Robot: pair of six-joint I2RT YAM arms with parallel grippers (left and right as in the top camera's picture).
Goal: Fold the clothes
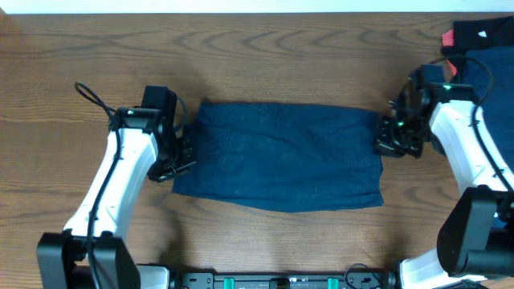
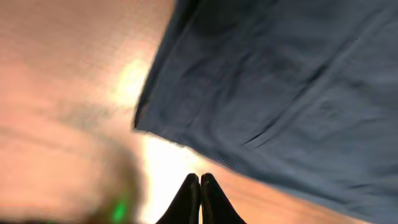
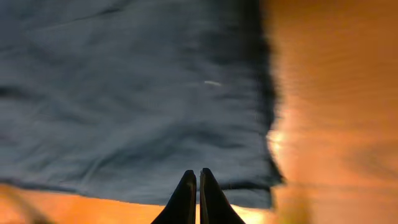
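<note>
Cloth (image 1: 277, 164) lies folded across the middle of the table (image 1: 265, 64), left gripper (image 1: 178, 158) and right gripper (image 1: 387, 143) at its ends, fingers together.

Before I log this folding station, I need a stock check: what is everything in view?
folded navy-blue cloth garment: one, dark navy, flat in the middle of the table between the two arms.
black cloth piece: one, black with a small white mark, far right corner, cut off by the picture's edge.
red cloth piece: one, red, against the black piece.
second navy-blue cloth: one, navy, right edge, partly under the right arm.
brown wooden table: one, brown, under everything.
left hand: one, black, shut, tips over bare table by the garment's left edge.
right hand: one, black, shut, tips over the garment's right edge.
</note>
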